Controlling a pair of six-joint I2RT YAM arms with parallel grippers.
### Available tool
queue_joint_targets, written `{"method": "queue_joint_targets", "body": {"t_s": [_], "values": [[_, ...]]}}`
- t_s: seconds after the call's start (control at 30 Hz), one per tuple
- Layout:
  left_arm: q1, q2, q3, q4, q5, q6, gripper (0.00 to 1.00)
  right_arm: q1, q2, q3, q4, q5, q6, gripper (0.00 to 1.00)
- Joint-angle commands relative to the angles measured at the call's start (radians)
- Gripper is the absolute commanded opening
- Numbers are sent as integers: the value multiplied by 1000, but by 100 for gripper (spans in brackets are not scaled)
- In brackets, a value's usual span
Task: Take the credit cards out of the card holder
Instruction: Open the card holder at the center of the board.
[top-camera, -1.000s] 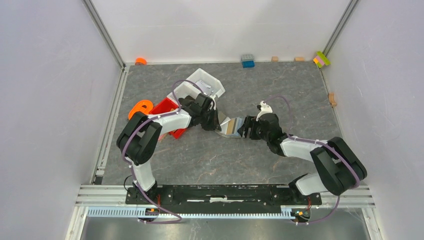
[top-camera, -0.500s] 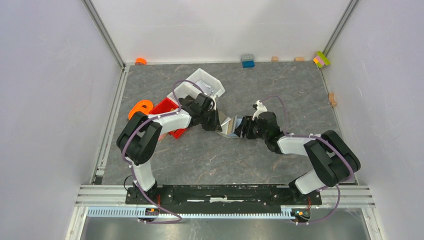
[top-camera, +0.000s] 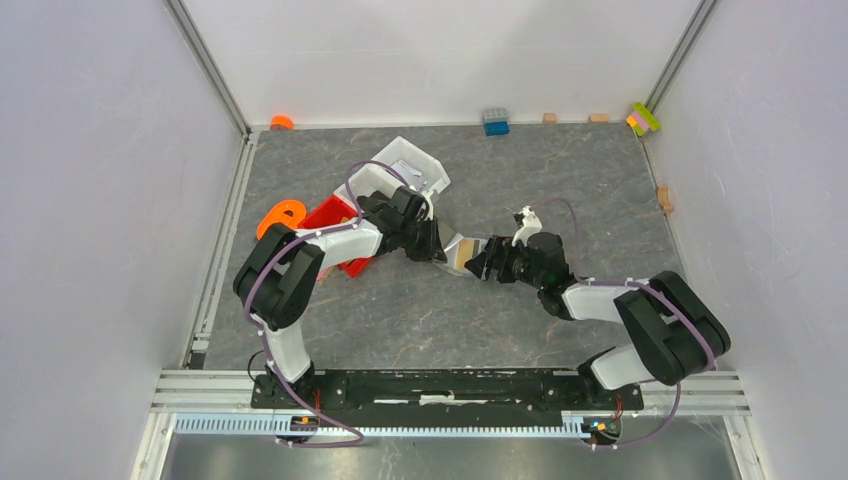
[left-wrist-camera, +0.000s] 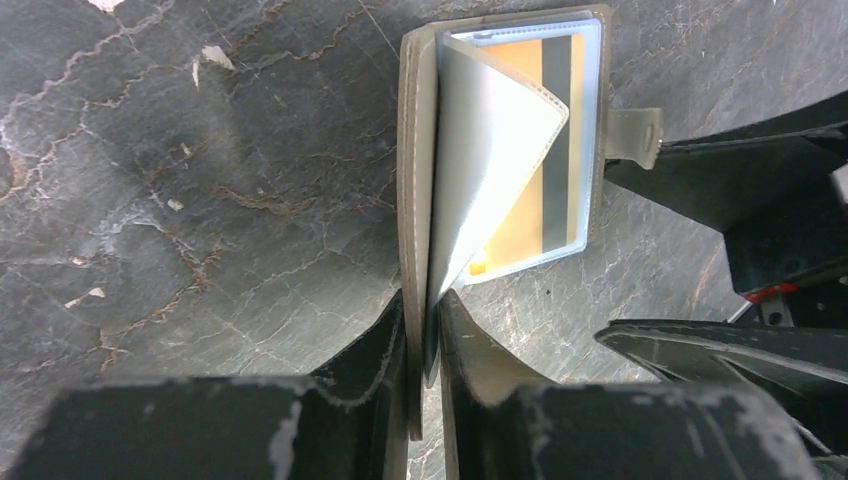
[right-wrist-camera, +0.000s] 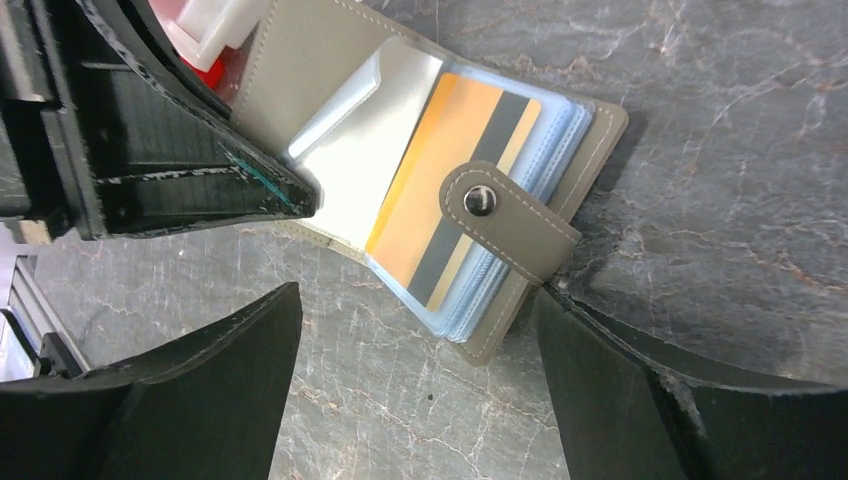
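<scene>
The left pincer (left-wrist-camera: 425, 345) is clenched on one flap of the open card holder (left-wrist-camera: 415, 150). The right pincer (right-wrist-camera: 418, 300) is released, spanning the edge that carries the strap (right-wrist-camera: 505, 220). An orange card (right-wrist-camera: 420, 190) sits sleeved inside. The holder is midway between the bench's (top-camera: 400, 320) side edges.

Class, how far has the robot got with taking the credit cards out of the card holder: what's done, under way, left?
Done: the card holder is open, its snap strap undone. Under way: the left gripper clamps its cover edge, and the right gripper hangs open over it. Left: the orange credit card sits in its clear sleeve; no card is out in view.
</scene>
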Motion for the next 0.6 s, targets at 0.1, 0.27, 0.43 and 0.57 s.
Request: {"method": "queue_joint_targets", "body": {"t_s": [0.1,0.27,0.43,0.57], "values": [[1,3,-1,29,31,-27,22,-2,79,53,44,-64,18,87],[1,6,1,27,31,-29,22,-3,85,92,-65,1,-1,83],[1,6,2,21,21,-28,23,-3,57,117,-167,131,-19,76],[1,12,8,14,11,-23,32,-3,82,153,-221,166,-35,68]]}}
